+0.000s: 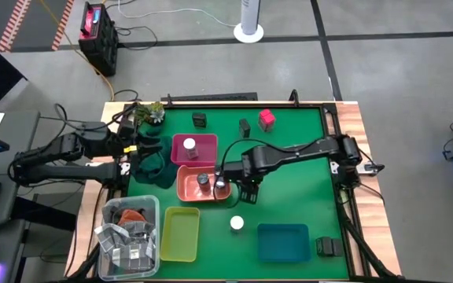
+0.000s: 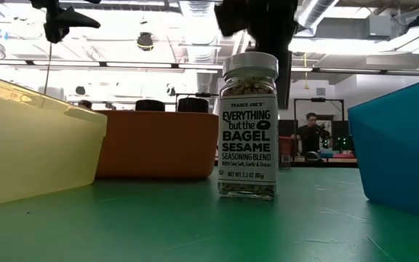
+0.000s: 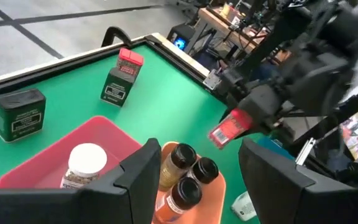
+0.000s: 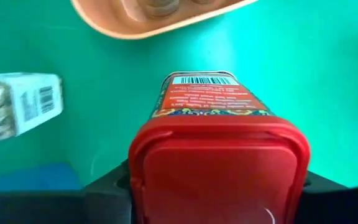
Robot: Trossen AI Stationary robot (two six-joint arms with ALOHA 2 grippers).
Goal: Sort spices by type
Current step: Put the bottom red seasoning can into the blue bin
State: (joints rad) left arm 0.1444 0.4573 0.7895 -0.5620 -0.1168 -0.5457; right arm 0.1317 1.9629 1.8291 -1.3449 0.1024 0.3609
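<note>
My right gripper (image 1: 248, 191) hangs over the green table beside the orange tray (image 1: 185, 193), shut on a pink-red spice box (image 4: 216, 155) that also shows in the left wrist view (image 3: 229, 127). The orange tray holds dark-lidded jars (image 3: 185, 177). The pink tray (image 1: 181, 159) holds a white-capped jar (image 3: 84, 163). Another white-capped jar (image 1: 237, 223) stands on its base on the mat. A pink box (image 1: 267, 119) and dark boxes (image 1: 200, 119) (image 1: 244, 126) sit near the far edge. My left gripper (image 3: 201, 180) waits at the table's left, open, with nothing between its fingers. My right gripper pinches the spice box between its two fingers (image 4: 107, 186), one on each side of its lid end (image 4: 138, 168). The fingers come from above, pointing down. The box hangs upright below them, barcode end (image 4: 201, 79) down, lifted clear of the mat.
A yellow tray (image 1: 181, 233) and a blue tray (image 1: 283, 241) stand near the front edge, with a dark box (image 1: 325, 246) to the blue tray's right. A clear bin of grey packets (image 1: 128, 236) sits front left. A small plant (image 1: 152, 112) stands far left.
</note>
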